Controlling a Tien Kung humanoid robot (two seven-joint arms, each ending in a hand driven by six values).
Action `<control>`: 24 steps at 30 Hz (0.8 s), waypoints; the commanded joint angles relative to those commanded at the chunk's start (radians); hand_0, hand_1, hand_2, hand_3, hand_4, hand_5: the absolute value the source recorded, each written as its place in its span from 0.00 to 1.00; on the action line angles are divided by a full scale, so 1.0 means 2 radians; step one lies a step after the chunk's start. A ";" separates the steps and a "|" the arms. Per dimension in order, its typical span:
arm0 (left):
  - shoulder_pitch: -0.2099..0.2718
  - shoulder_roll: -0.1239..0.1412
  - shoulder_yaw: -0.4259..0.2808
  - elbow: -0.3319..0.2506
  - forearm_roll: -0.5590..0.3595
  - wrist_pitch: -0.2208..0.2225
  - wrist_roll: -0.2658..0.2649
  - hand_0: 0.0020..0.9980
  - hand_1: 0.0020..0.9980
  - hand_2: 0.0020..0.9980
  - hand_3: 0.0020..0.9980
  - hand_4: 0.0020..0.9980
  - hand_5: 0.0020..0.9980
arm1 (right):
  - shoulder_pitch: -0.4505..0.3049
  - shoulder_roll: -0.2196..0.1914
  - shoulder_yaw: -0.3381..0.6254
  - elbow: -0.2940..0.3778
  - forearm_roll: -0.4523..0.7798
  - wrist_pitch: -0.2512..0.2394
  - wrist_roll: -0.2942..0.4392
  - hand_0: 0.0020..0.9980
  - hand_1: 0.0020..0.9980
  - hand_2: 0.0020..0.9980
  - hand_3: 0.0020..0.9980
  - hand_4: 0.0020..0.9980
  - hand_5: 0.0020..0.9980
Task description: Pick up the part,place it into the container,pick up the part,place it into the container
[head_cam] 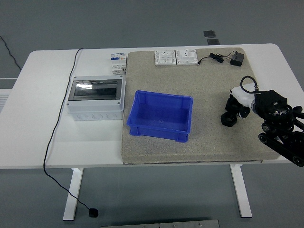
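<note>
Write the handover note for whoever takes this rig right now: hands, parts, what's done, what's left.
Right hand: over the right side of the grey mat, fingers curled, holding nothing that shows. Left hand: out of view.
Blue container: mid-mat, looks empty.
Two white socket parts: side by side at the mat's far edge, untouched. A black adapter with cable lies to their right.
Grey distribution box and a small breaker sit on the bare table, left of the mat.
Done: nothing placed yet.
Left: both pick-and-place rounds into the container.
</note>
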 joint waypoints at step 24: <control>0.005 -0.002 -0.002 0.000 0.003 0.004 -0.002 0.70 0.55 0.57 0.49 0.44 0.26 | -0.029 -0.007 0.049 0.228 0.084 -0.078 0.031 0.47 0.63 0.68 0.68 0.38 0.00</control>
